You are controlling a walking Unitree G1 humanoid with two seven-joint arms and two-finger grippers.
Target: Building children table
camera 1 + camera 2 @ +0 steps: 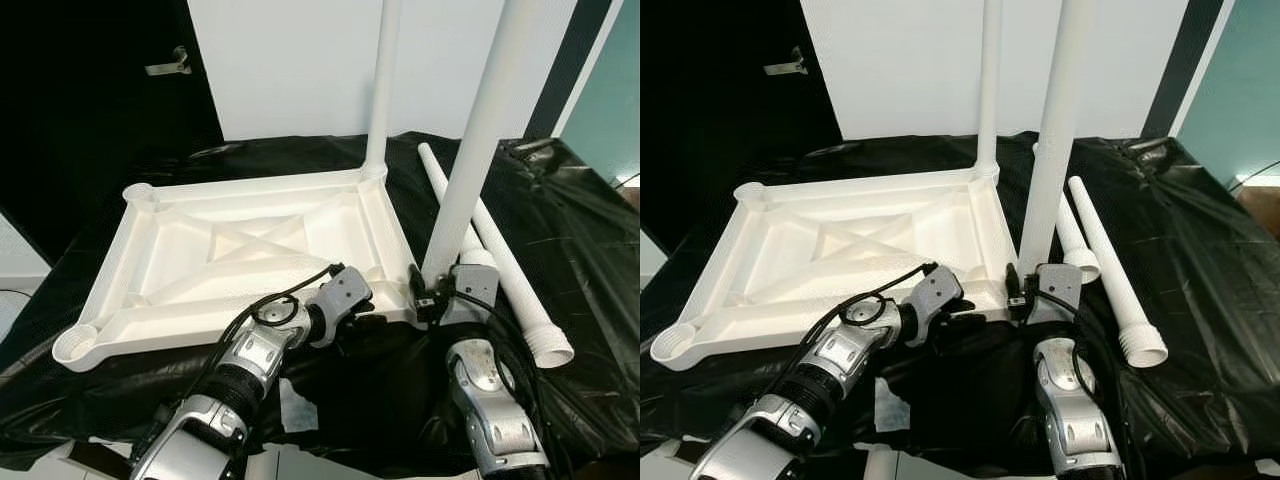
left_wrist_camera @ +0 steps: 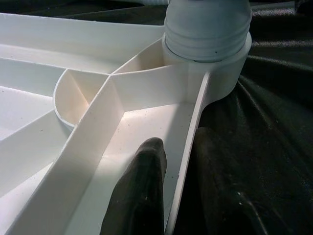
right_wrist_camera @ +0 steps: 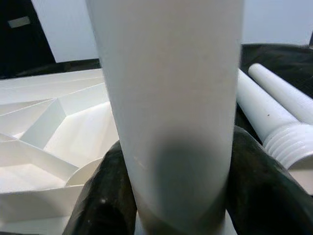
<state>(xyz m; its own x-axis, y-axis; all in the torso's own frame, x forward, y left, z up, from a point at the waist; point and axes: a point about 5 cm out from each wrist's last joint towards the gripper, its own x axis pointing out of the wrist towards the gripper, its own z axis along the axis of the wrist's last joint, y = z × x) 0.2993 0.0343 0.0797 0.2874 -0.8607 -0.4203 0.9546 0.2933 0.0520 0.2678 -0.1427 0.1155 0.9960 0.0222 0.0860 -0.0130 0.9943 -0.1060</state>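
Observation:
A white plastic table top [image 1: 240, 250] lies upside down on a black sheet. One white leg [image 1: 383, 80] stands upright in its far right corner socket. A second leg [image 1: 470, 150] stands at the near right corner, and my right gripper [image 1: 437, 290] is shut on its lower end, a black finger [image 3: 105, 196] on each side. My left gripper [image 1: 372, 318] pinches the top's near rim just left of that corner: one finger [image 2: 142, 196] inside the rim, the other outside. The leg's threaded base [image 2: 205, 24] sits in the corner socket.
Two loose legs [image 1: 1110, 265] lie side by side on the sheet to the right, threaded ends toward me. Open sockets show at the far left [image 1: 138, 192] and near left [image 1: 75, 348] corners. A white scrap [image 1: 297, 410] lies near the front edge.

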